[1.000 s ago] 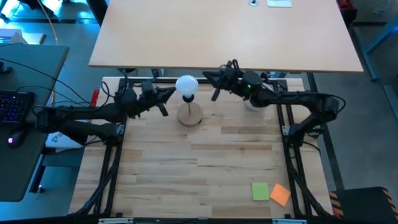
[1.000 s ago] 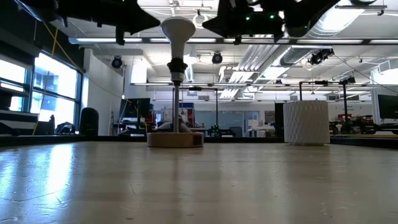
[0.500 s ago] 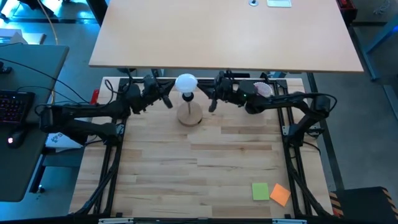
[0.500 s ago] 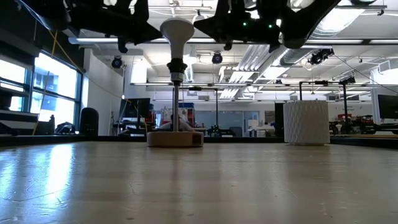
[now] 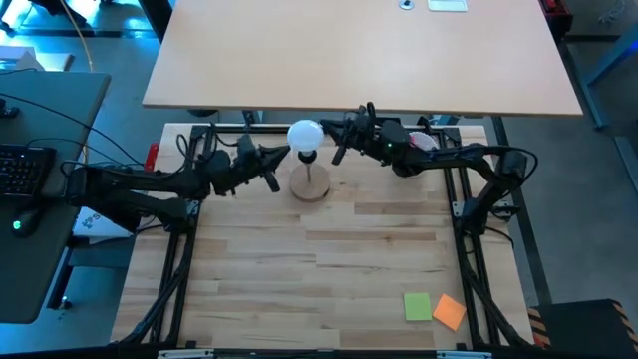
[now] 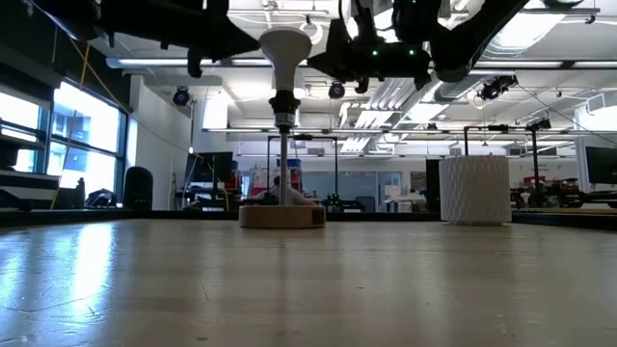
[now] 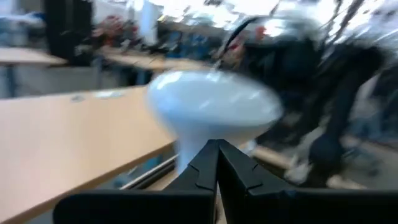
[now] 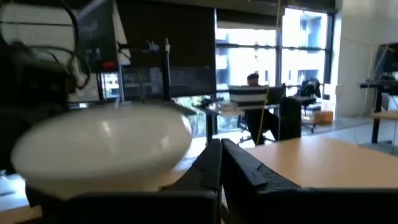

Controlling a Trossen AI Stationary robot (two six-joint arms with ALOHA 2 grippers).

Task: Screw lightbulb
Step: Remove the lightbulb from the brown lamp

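The white frosted lightbulb (image 5: 305, 135) stands base down in the black socket (image 6: 283, 104) on the post of the round wooden stand (image 5: 310, 185), at the table's far middle. My left gripper (image 5: 281, 154) is shut, level, just left of the bulb; in its wrist view the fingertips (image 7: 217, 148) sit in front of the bulb's tapering neck (image 7: 196, 140). My right gripper (image 5: 333, 149) is shut, just right of the bulb, with the globe (image 8: 106, 146) close beside its fingers (image 8: 221, 149). My left gripper's shut fingertips come level from the table's left at the bulb's neck (image 7: 186, 149), below the globe. I cannot tell whether they touch it. My right gripper's shut fingers lie beside the globe from the table's right; I cannot tell whether they touch it.
A white ribbed cup (image 6: 474, 190) stands at the far right under my right arm (image 5: 439, 158). A green (image 5: 417, 306) and an orange (image 5: 450, 312) sticky note lie near the front right corner. A large desk top (image 5: 359, 60) lies beyond the far edge.
The stand with the bulb has slid a little toward the table's right, staying upright. My left gripper has followed it rightward toward the bulb. My right gripper has hardly moved sideways; the bulb has come closer to it.
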